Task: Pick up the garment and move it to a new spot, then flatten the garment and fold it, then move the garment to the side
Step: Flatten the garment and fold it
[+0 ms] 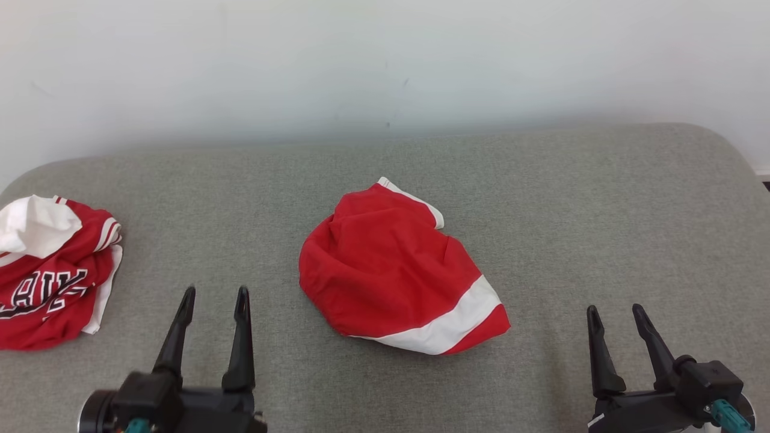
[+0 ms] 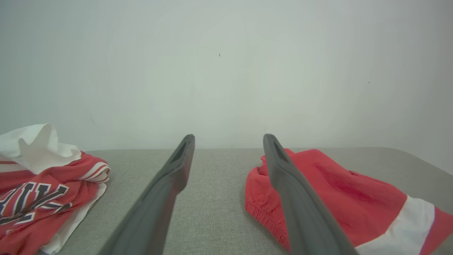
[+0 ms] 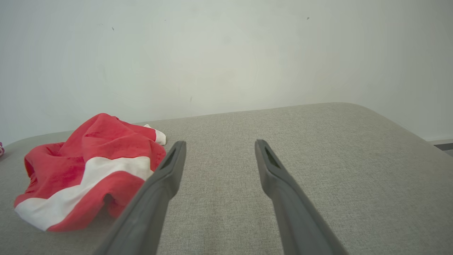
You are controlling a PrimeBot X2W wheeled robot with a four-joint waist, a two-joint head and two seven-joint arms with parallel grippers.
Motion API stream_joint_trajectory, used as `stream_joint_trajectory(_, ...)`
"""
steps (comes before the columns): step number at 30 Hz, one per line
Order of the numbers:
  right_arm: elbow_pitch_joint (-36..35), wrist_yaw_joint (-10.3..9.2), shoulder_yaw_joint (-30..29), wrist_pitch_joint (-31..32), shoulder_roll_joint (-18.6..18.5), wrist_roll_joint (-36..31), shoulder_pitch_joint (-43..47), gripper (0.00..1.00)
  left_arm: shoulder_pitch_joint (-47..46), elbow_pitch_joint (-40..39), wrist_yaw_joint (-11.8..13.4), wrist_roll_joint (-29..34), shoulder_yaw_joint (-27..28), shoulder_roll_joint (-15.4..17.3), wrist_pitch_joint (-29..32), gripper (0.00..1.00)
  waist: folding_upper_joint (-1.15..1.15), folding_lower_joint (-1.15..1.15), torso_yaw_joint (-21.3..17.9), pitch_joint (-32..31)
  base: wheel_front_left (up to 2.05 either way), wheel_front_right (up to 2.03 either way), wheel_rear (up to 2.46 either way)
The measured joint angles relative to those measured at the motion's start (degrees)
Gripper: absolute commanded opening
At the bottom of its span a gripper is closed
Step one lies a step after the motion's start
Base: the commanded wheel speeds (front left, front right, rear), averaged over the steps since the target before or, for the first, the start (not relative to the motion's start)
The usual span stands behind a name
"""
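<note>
A crumpled red garment with a white stripe lies in a heap at the middle of the grey padded surface. It appears at the right of the left wrist view and at the left of the right wrist view. My left gripper stands open at the lower left, to the left of the heap and apart from it. My right gripper stands open at the lower right, well clear of the garment. Nothing sits between either pair of fingers.
A second bundled red and white jersey with black lettering lies at the surface's left edge, also in the left wrist view. A pale wall rises behind the surface. The surface's rounded right corner drops off.
</note>
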Motion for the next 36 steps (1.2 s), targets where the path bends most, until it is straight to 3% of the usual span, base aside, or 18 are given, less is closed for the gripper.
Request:
stream_joint_trajectory(10,-0.1,0.00,-0.4,0.0,-0.6,0.0,0.3,1.00,7.5,-0.3,-2.9,3.2,6.8,-4.2,0.0,1.00,0.00,0.00,1.7,0.5,0.00,0.00,0.00)
stream_joint_trajectory(17,1.0,0.00,0.1,0.0,-2.0,-0.4,-0.3,1.00,8.3,-1.0,-3.9,5.0,7.9,-6.4,0.0,1.00,0.00,0.00,3.1,0.7,0.00,0.00,0.00)
stream_joint_trajectory(27,10.9,0.00,6.4,4.0,-8.1,0.8,-11.1,1.00,6.4,-0.5,-5.5,6.2,7.8,-7.2,0.0,1.00,0.00,0.00,6.2,1.8,0.00,0.00,0.00)
stream_joint_trajectory(36,24.4,0.00,12.7,4.5,-10.1,4.1,-17.4,1.00,5.0,0.6,-5.5,4.9,5.2,-7.3,0.0,1.00,0.00,0.00,10.6,3.2,0.00,0.00,0.00)
